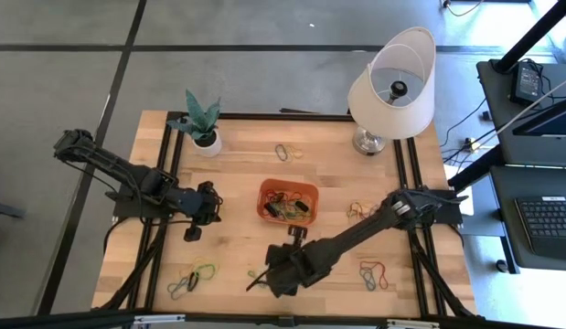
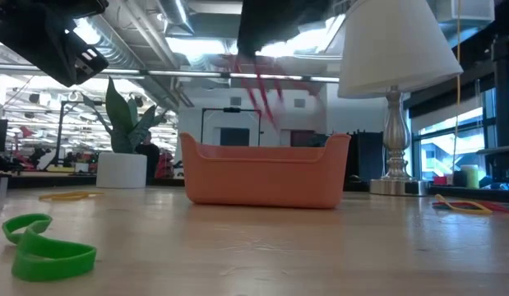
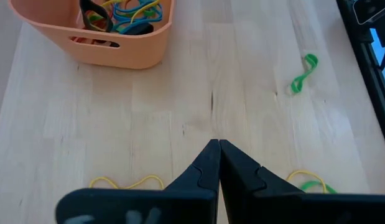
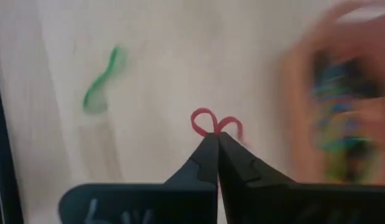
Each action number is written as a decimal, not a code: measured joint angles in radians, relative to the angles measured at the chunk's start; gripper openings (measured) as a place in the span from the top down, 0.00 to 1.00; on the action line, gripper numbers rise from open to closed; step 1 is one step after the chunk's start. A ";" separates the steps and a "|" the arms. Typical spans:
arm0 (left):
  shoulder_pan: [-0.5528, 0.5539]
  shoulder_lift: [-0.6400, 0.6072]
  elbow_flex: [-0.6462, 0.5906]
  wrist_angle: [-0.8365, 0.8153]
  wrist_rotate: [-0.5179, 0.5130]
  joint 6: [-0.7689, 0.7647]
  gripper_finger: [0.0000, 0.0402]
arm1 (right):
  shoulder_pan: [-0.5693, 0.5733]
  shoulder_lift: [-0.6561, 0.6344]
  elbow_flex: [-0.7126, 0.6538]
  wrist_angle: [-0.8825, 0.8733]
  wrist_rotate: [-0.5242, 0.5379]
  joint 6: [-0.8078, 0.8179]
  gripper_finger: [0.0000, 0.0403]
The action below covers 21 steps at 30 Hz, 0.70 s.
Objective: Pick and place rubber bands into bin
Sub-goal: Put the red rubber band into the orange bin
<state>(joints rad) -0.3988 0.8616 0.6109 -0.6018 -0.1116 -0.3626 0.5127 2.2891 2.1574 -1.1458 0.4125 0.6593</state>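
The orange bin (image 1: 287, 201) stands mid-table and holds several coloured rubber bands (image 3: 127, 12). My right gripper (image 4: 216, 138) is near the table's front edge, raised above the wood and shut on a red rubber band (image 4: 208, 121); in the low view the band (image 2: 258, 86) shows blurred below the gripper. A green band (image 4: 102, 81) lies flat beyond it. My left gripper (image 3: 217, 144) hovers left of the bin, shut and holding nothing. More bands lie flat on the table (image 1: 191, 279), (image 1: 374, 274), (image 1: 360, 210), (image 1: 284, 153). My right gripper pinches the red rubber band between its two fingertips, at one spot of the loop (image 4: 214, 132). The fingers come from above, slanting down. The band is lifted clear of the table, and two small loops of it stick out past the fingertips.
A white-shaded lamp (image 1: 392, 82) stands at the far right and a potted plant (image 1: 202, 128) at the far left. Yellow bands (image 3: 127, 182) lie close under my left gripper and a green one (image 3: 302, 73) farther off. Bare wood lies between the bin and the front edge.
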 joint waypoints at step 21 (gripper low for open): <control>0.000 0.000 0.000 0.000 0.000 -0.023 0.99 | -0.340 -0.107 -0.231 0.022 -0.143 -0.114 1.00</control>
<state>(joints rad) -0.3988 0.8619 0.6109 -0.6018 -0.1116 -0.3858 0.1723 2.1823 1.9263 -1.1236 0.2693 0.5451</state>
